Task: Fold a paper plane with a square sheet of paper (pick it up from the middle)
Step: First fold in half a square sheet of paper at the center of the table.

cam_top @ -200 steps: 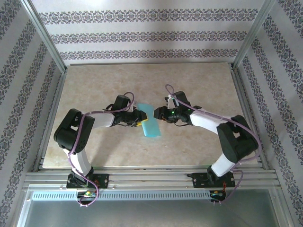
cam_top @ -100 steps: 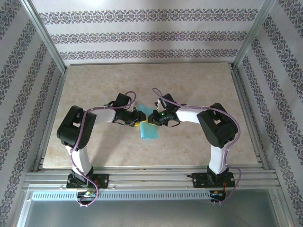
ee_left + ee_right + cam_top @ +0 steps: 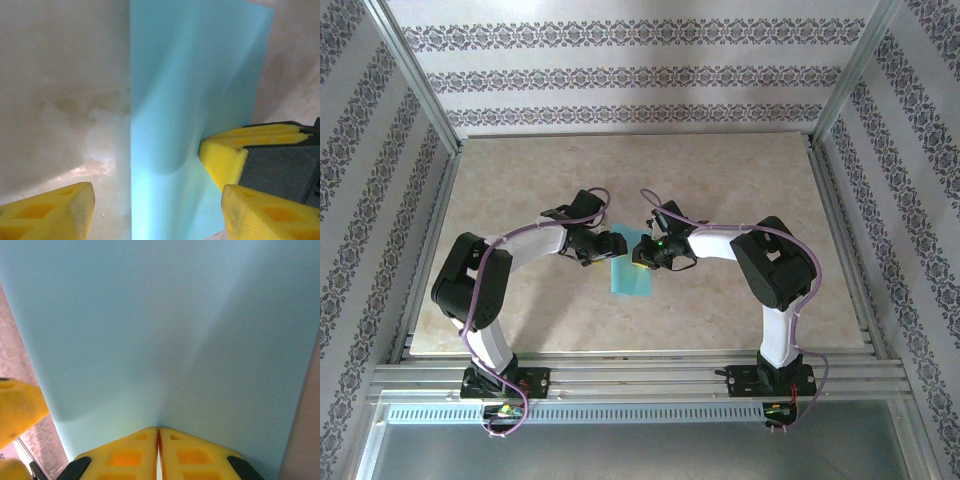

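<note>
**Turquoise paper, limp and light, pressed down by the right gripper**

Turquoise and thin, the sheet of paper (image 3: 631,270) sits at the middle of the top view, folded to a narrow strip over the pale marbled desk (image 3: 750,180). The right gripper (image 3: 158,437) is pressing down on it, yellow jaws closed together with the paper beneath them. The left gripper (image 3: 159,200) stands spread, one finger either side of the fold, holding nothing. Matte, smooth and nearly weightless, the paper looks floppy and quick to crease or slip. A flat pinch close to the crease, across both layers, seems safest.

A high rear camera overlooks the table (image 3: 520,180); both wrist cameras closely share the paper (image 3: 190,75).
</note>
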